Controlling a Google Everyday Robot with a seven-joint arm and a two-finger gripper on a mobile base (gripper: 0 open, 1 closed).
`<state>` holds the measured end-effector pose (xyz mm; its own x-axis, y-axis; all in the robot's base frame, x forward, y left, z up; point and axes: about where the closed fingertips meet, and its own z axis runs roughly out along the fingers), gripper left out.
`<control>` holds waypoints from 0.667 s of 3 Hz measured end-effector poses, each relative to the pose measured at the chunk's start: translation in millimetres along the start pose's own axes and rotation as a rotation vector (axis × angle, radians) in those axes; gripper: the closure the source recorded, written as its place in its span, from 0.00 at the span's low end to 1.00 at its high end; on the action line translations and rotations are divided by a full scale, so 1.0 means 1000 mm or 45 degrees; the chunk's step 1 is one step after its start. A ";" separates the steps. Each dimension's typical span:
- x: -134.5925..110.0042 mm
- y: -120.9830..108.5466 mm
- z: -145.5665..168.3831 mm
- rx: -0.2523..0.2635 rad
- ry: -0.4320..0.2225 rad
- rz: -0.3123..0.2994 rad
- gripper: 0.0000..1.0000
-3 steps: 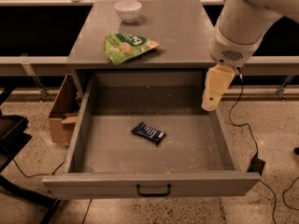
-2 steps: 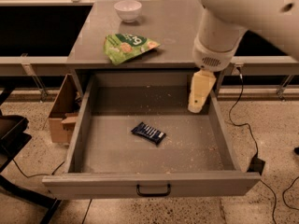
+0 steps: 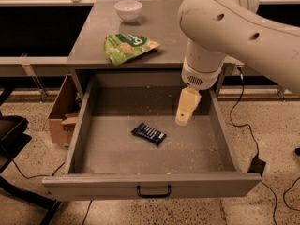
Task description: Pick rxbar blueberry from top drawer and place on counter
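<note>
The rxbar blueberry (image 3: 148,133), a small dark navy bar with white lettering, lies flat near the middle of the floor of the open top drawer (image 3: 150,184). The drawer is pulled out, with a black wire handle on its front panel and crumbs on its floor. My gripper (image 3: 183,118) hangs over the drawer's right half, above and to the right of the bar, apart from it. The white arm reaches in from the upper right. The grey counter (image 3: 161,29) lies behind the drawer.
A green crinkled snack bag (image 3: 127,46) lies on the counter's left front. A white bowl (image 3: 128,10) stands at the counter's back left. A cardboard box (image 3: 63,110) stands on the floor left of the drawer. Black cables (image 3: 248,139) run on the floor at the right.
The arm has swung left and forward. The gripper has moved from the drawer's right wall toward its middle, closer to the bar. The bar has not moved.
</note>
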<state>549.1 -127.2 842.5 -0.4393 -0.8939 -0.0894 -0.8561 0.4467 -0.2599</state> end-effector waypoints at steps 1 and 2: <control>-0.011 0.004 0.012 -0.041 -0.040 0.003 0.00; -0.040 0.010 0.051 -0.142 -0.096 -0.007 0.00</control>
<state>572.7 -88.8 794.4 -0.4161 -0.8948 -0.1616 -0.8853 0.4392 -0.1526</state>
